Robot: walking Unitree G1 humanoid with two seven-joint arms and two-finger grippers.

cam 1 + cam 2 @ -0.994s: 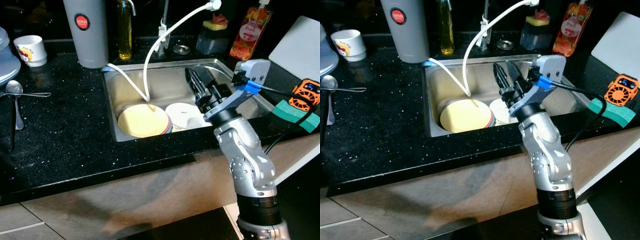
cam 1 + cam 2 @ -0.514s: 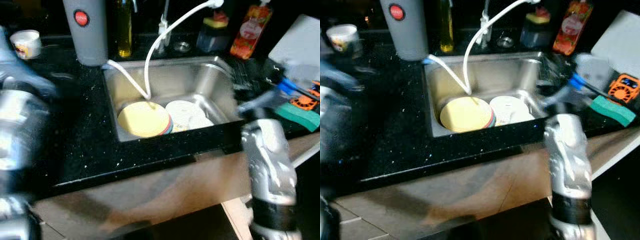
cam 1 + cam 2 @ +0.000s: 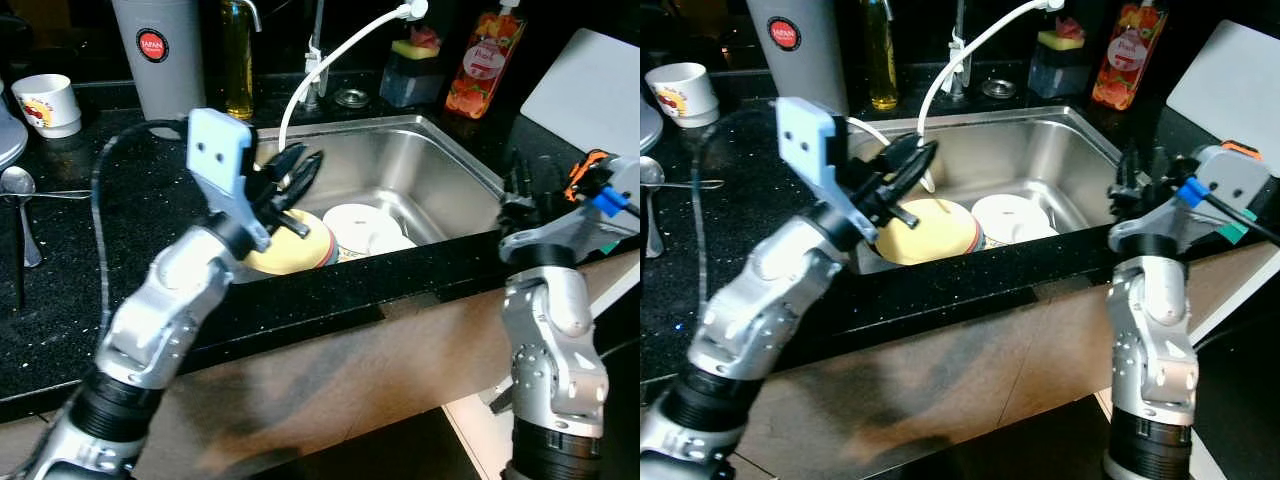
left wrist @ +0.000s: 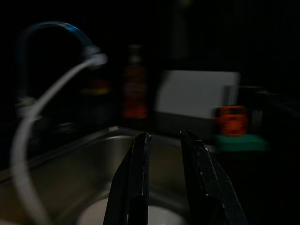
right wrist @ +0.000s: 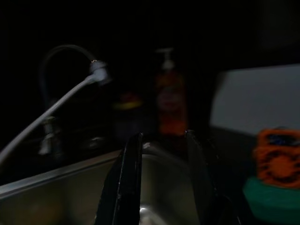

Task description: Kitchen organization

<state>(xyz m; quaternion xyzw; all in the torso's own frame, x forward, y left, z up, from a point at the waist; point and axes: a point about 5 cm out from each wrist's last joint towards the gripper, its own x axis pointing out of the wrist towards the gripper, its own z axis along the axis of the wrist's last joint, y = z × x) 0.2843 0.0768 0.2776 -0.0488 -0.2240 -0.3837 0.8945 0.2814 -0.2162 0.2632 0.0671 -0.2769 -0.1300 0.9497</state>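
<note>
A: Left eye view: where is the left claw (image 3: 298,172) held?

B: Over the near-left part of the sink (image 3: 455,150), fingers slightly parted, nothing gripped, well above the yellow plate (image 3: 296,245).

A: And beyond it?

B: A white plate (image 3: 362,226) lies beside the yellow one. The right claw (image 3: 528,178) is raised at the sink's right rim over the black bench (image 3: 120,260), seemingly parted, though the wrist view is dim.

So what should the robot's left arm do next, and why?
Probably lower the left gripper onto the yellow plate. Its fingers are open and empty, poised above the sink's left side, high over the plate stack, while the right gripper waits at the right rim.
</note>
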